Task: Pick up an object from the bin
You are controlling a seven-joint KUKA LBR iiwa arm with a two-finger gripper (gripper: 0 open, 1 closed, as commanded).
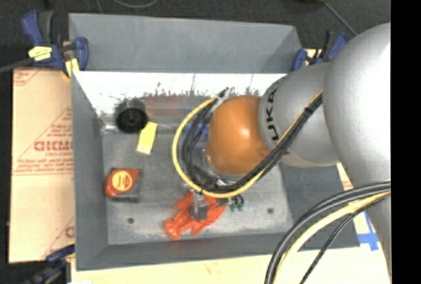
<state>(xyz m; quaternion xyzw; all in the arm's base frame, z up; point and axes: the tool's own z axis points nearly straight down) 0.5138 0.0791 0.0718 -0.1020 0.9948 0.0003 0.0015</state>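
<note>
The arm (pixel 355 98), its thick grey links reaching in from the right, is nearest the camera. Its orange cover (pixel 233 135) and looped cables (pixel 181 144) hang over the middle of the bin (pixel 184 46). Below the cover the tool (pixel 200 205) comes down at the near side of the bin floor, right at an orange-red plastic piece (pixel 181 225). The cover and cables hide too much to tell whether the tool is spread or pressed together, or whether it has the piece.

The piece lies flat by the near wall, with its long axis running from lower left to upper right. A small green thing (pixel 235 206) is just beside its right end. It looks like moulded hard plastic with knobbly lobes, so it is probably light, stiff and not fragile, though smooth enough to slip. The best hold is likely across a narrow waist between the lobes, near the middle so that it hangs level, not at a rounded end where it could squirt out.

Well apart to the left lie an orange tape measure (pixel 122 183), a yellow block (pixel 147 137) and a black round thing (pixel 131 119) near the back wall.
</note>
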